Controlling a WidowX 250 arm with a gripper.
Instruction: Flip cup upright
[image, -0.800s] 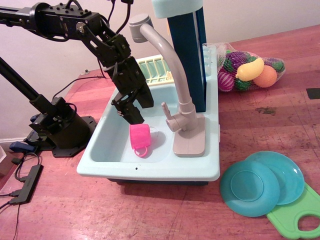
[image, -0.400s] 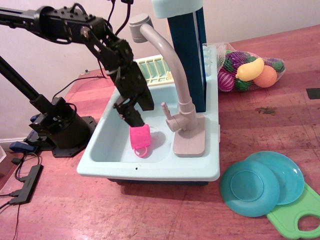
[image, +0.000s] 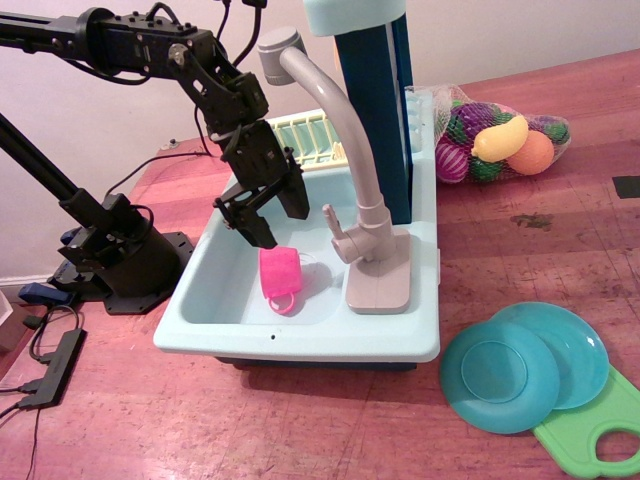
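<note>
The hot-pink cup (image: 279, 276) sits in the light-blue toy sink's basin (image: 215, 290), just left of the faucet base. Its loop handle (image: 285, 301) points toward the front. I cannot tell which way its mouth faces. My black gripper (image: 280, 222) hangs just above and behind the cup, tilted down toward it. The jaws are spread apart with nothing between them, and they do not touch the cup.
A grey faucet (image: 350, 150) arches over the basin, close to the right of my gripper. A pale dish rack (image: 310, 138) stands behind. Two teal plates (image: 520, 368) and a green cutting board (image: 595, 430) lie front right. A net bag of toy fruit (image: 500, 140) lies at the back right.
The gripper dipped toward the cup, then lifted slightly up and left, with the jaws more spread. The cup has not moved.
</note>
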